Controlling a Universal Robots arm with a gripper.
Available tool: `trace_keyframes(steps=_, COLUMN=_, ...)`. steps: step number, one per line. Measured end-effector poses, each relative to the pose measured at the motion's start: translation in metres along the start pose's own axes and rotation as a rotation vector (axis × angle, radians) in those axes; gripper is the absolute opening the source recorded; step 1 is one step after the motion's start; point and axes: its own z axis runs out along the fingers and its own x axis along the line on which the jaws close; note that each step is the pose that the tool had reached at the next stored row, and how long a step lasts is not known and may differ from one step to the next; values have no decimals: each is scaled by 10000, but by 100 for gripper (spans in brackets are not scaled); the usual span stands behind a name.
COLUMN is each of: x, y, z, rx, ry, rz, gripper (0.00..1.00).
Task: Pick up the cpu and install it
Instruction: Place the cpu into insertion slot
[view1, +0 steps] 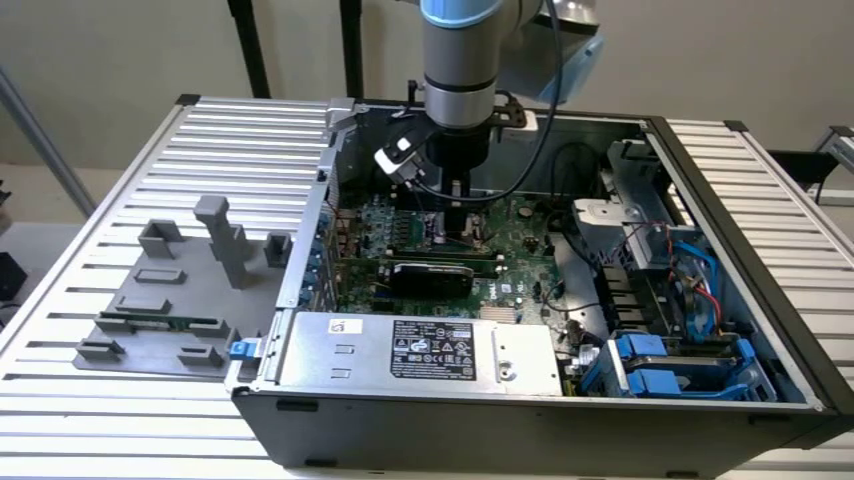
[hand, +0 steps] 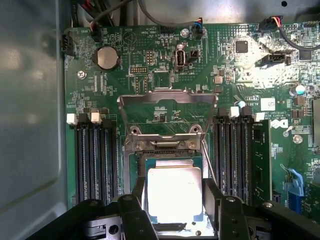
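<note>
arm: grey arm (view1: 461, 60) came down from top centre of the exterior view into the open case (view1: 534, 440)
gripper: gripper (view1: 457, 205) sat low inside the case, upper centre of the exterior frame, just over the board (hand: 150, 65)
pincer state: mostly open, pinching the cpu (hand: 174, 195) by two opposite edges; black fingers (hand: 212, 197) pressed to each side of it
cpu: silvery top up, lying flat, pale green rim showing, held between the fingers right over the socket (hand: 170, 150)
cpu seating: could not tell if it sat fully in the socket or hung just above it
socket frame: metal load plate (hand: 167, 102) was flipped open, standing off the socket on the side away from the gripper
memory slots: black slots (hand: 95, 160) ran along both sides of the socket, white latches at their ends
memory stick: one green stick (hand: 260, 160) stood in the slot farthest from the socket on one side
coin cell: round battery (hand: 106, 57) on the board, well apart from the socket
card: black card (view1: 427, 275) lay across the board, just below the gripper in the exterior frame
power supply: silver box (view1: 427, 350) with a black label, lower centre of the exterior frame
drive bay: blue brackets (view1: 661, 365) at lower right of the exterior frame
jig: grey holder (view1: 160, 300) on the slatted table (view1: 80, 200), exterior view's left of the case
</note>
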Motion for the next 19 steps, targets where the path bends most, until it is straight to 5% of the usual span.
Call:
trace_keyframes(steps=10, x=50, y=-9, z=84, rx=-3, ry=-33, rz=9, gripper=55)
trace_keyframes(steps=15, x=52, y=-11, z=115, rx=-7, ry=-129, rz=92, gripper=55)
trace_keyframes(steps=19, x=56, y=-12, z=127, rx=-14, ry=-265, rz=130, gripper=55)
